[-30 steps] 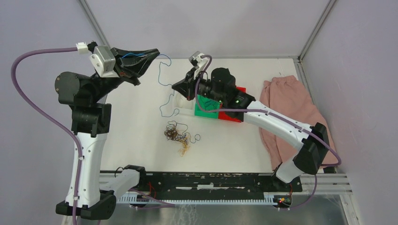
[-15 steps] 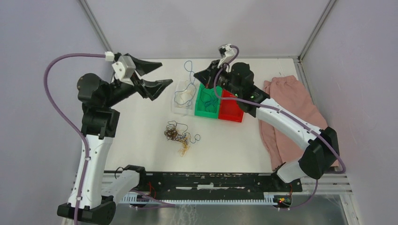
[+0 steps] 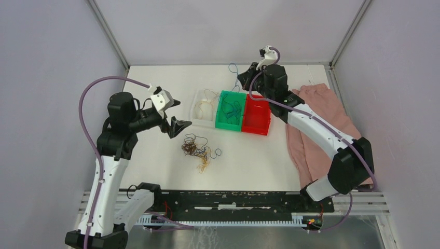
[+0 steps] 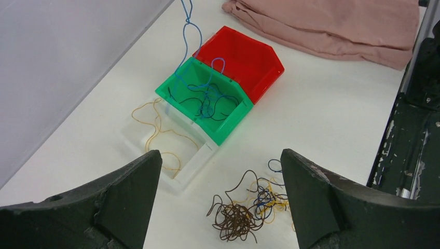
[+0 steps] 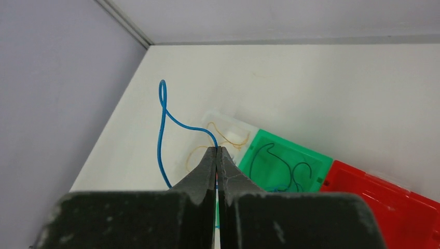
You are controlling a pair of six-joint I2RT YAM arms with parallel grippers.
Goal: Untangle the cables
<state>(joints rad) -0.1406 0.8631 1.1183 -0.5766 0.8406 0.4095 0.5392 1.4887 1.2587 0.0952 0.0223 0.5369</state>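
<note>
A tangle of thin brown, blue and yellow cables (image 3: 198,150) lies on the white table, in front of three bins. My left gripper (image 3: 178,115) hangs open just left of it, holding nothing. The left wrist view shows the tangle (image 4: 250,208) between the spread fingers (image 4: 124,192). My right gripper (image 3: 242,81) is raised behind the green bin (image 3: 221,124) and shut on a blue cable (image 3: 233,69). That blue cable (image 4: 185,31) hangs down into the green bin (image 4: 233,122), which holds more blue and dark strands. In the right wrist view the blue cable (image 5: 162,119) loops out from the gripper's (image 5: 218,149) pinched tips.
A clear bin (image 3: 197,118) with a yellow cable (image 4: 155,129) stands left of the green bin, and a red bin (image 3: 256,116) stands to its right. A pink cloth (image 3: 316,124) lies at the table's right side. Grey walls enclose the table's back and sides.
My left gripper opened, let go of the blue cable and swung down beside the tangle. My right gripper carried the blue cable back and right, over the green bin.
</note>
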